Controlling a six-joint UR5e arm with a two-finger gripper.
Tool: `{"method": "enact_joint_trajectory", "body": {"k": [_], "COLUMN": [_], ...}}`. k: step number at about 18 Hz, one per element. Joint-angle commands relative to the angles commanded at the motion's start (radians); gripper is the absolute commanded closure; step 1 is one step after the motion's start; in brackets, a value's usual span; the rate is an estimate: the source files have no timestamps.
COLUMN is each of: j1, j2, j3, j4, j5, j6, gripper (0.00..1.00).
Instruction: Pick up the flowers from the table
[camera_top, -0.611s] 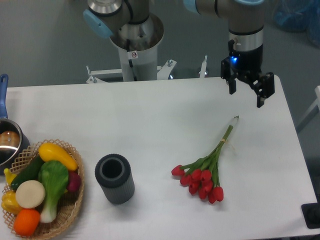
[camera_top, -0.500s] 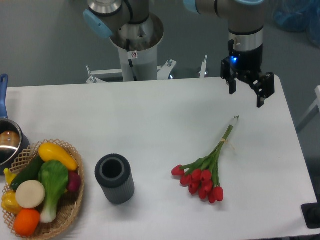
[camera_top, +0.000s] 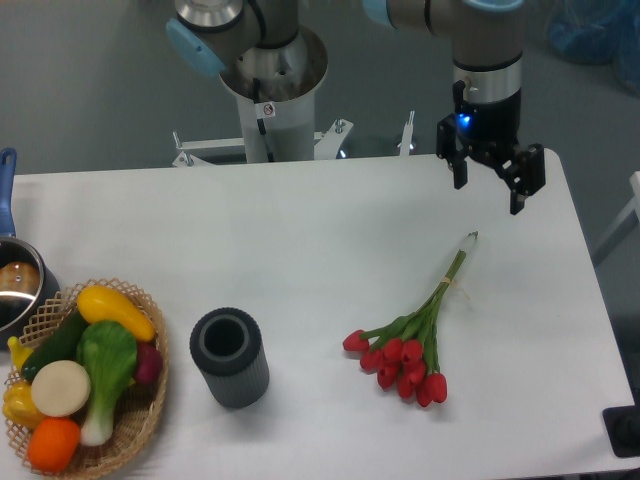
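Note:
The flowers (camera_top: 415, 340) lie flat on the white table (camera_top: 300, 240), right of centre. Their red tulip buds point toward the front edge and their tied green stems run up and right to a tip near the middle right. My gripper (camera_top: 489, 195) hangs above the table's back right part, up and right of the stem tip and apart from it. Its two black fingers are spread open and hold nothing.
A dark grey ribbed cylinder cup (camera_top: 230, 356) stands upright at front centre. A wicker basket (camera_top: 140, 425) with toy vegetables sits at the front left. A metal pot (camera_top: 18, 285) with a blue handle is at the left edge. The robot base (camera_top: 270, 90) stands behind the table.
The gripper has shifted very slightly to the left. The flowers and other things have not moved.

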Motion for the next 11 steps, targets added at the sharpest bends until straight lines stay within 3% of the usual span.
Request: {"method": "enact_joint_trajectory", "body": {"k": [11], "j1": [0.0], "j2": [-0.015], "j3": [-0.026], "j4": [0.0], "j5": [-0.021], "j6": [-0.024], "gripper": [0.0]}}
